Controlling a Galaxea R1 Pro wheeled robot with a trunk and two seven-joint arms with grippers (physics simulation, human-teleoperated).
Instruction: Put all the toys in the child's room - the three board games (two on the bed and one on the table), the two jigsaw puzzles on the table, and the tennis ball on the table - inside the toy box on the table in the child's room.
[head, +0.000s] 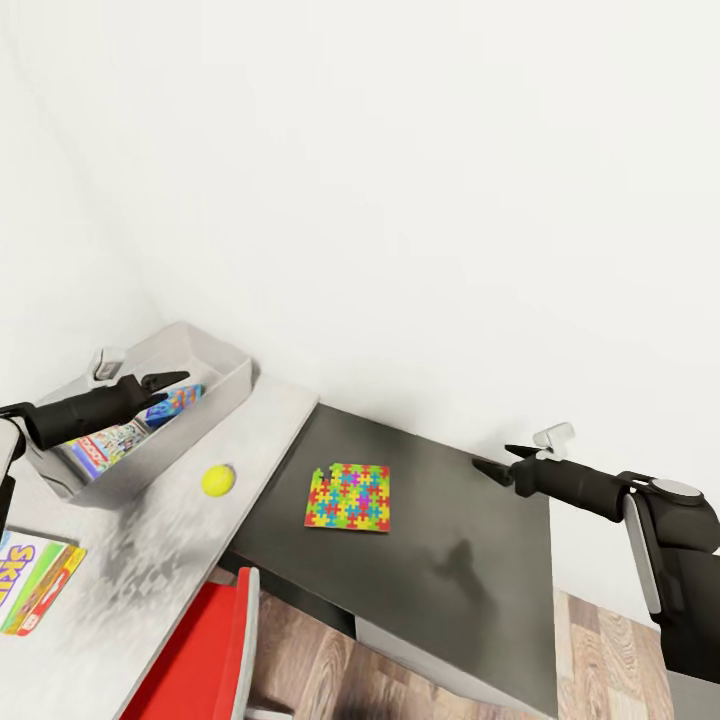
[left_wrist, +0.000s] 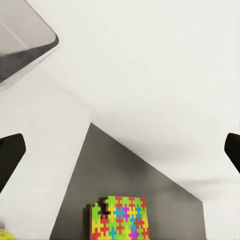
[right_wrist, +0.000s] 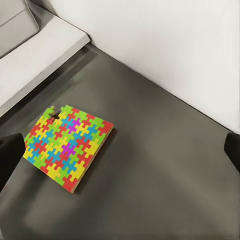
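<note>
While both arms hang over the surface, the scene reads like this:

Left tool (head: 168, 387): poised above the toy box, fingers spread apart, nothing between them; in the left wrist view the dark fingertips (left_wrist: 11, 152) sit wide at either edge.
Right tool (head: 500, 462): out over the dark lower section, fingers parted and empty, well apart from the puzzle.
Toy box (head: 215, 355): light-grey tray with flared sides, on the pale part of the surface close to the wall corner.
Inside the toy box: a blue board game (head: 172, 404) leaning under the left tool, and a white printed board game (head: 105, 445) lying beside it.
Tennis ball (head: 217, 480): yellow-green, resting on the pale surface (head: 140, 560) just in front of the toy box, outside it.
Jigsaw puzzle (head: 348, 496): one bright multicoloured square, flat on the dark grey lower section (head: 450, 540), near its edge with the pale top; one small notch shows at a corner. It also shows in the right wrist view (right_wrist: 67, 145) and the left wrist view (left_wrist: 119, 218).
SKIP BO game (head: 30, 580): lying flat at the near left of the pale surface, partly cut off by the picture's edge.
Red chair (head: 205, 650): tucked in below the surface edge.
</note>
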